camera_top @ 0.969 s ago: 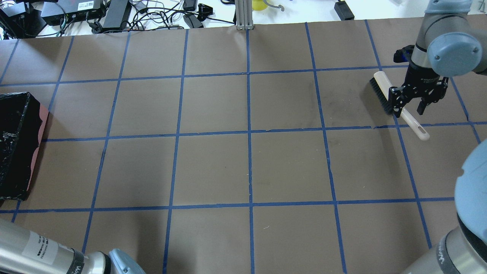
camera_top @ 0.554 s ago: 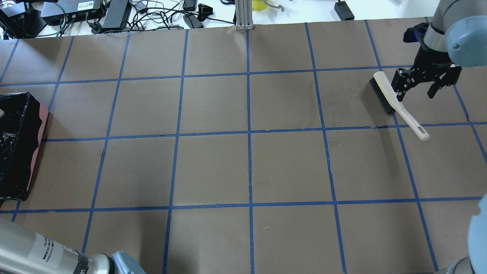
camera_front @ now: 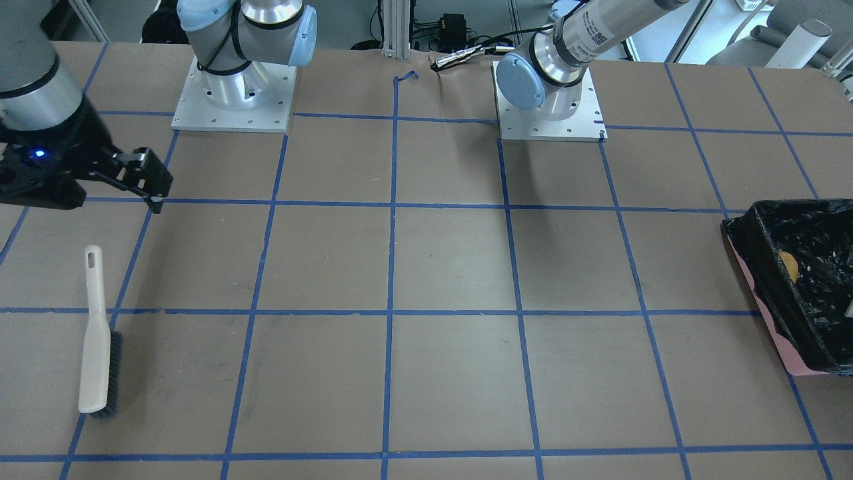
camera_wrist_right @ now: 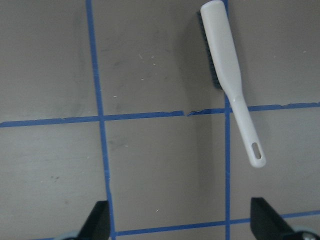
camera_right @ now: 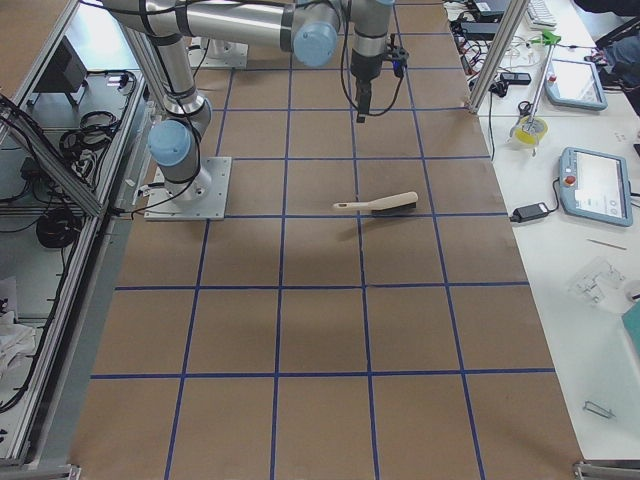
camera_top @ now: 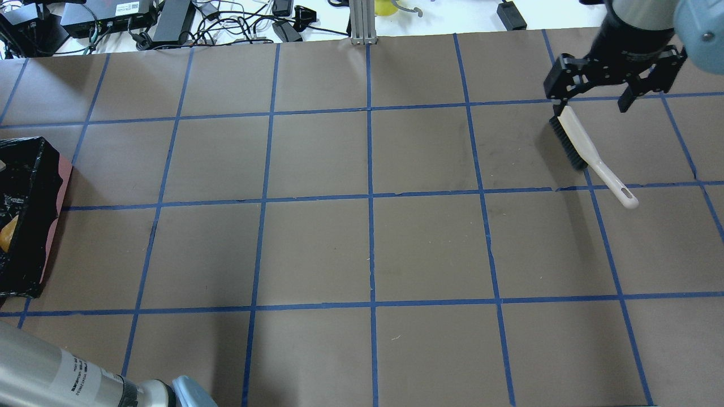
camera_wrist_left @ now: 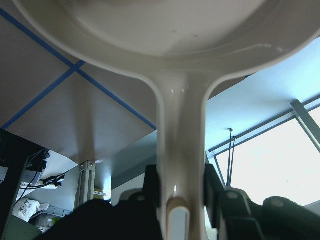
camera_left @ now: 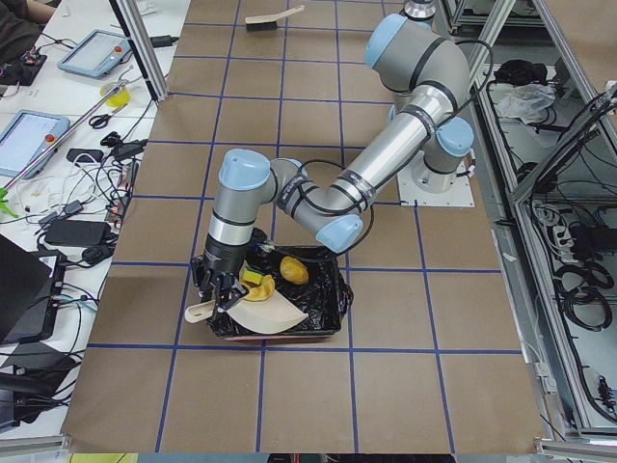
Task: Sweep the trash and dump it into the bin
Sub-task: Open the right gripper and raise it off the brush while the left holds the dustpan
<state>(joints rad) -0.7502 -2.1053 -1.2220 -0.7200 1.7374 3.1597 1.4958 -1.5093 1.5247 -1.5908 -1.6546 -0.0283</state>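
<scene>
The bin, pink with a black bag, stands at the table's left end; it also shows in the overhead view and the front view. A glossy yellow-brown lump lies inside it, also seen in the front view. A yellow sponge piece lies beside it. The croissant shows beside the sponge. My left gripper is shut on the handle of the beige dustpan, held tilted over the bin; the handle sits between its fingers. My right gripper is open and empty above the table, beyond the brush.
A white-handled brush with black bristles lies flat on the table at the right, apart from my right gripper; it shows in the right wrist view too. Cables and boxes lie beyond the table's far edge.
My right gripper, open throughout, has lifted off the brush and moved toward the far edge. The brush stays on the table. A yellow-brown lump now shows in the bin.
</scene>
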